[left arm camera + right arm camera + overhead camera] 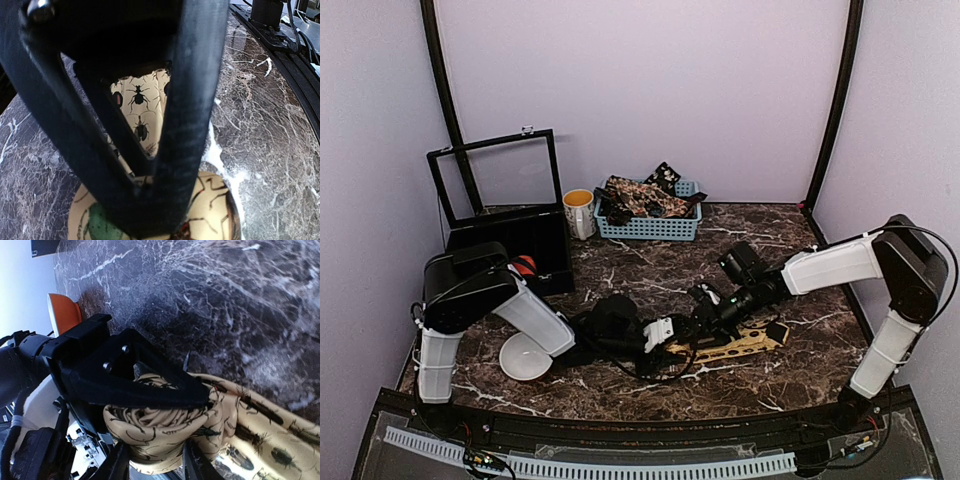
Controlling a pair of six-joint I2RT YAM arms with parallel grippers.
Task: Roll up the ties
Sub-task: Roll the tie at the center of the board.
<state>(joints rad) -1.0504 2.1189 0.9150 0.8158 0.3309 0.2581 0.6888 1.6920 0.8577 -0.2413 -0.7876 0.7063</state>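
Note:
A mustard-tan tie [745, 343] printed with dark beetles lies flat on the marble, right of centre. Its left end is wound into a small coil [160, 440]. My left gripper [670, 332] is shut on that coil, one black finger [135, 385] lying across its top. In the left wrist view the left gripper [145, 210] tapers down onto the tan fabric [140, 112]. My right gripper [155, 465] stands open, its two fingers flanking the coil's sides. In the top view the right gripper [703, 318] meets the left one tip to tip.
A pale blue basket [650, 228] at the back holds dark patterned ties [640, 195]. A mug [579, 212] stands left of it, beside a black box [510, 240] with its lid raised. A white bowl [525, 357] sits near my left arm.

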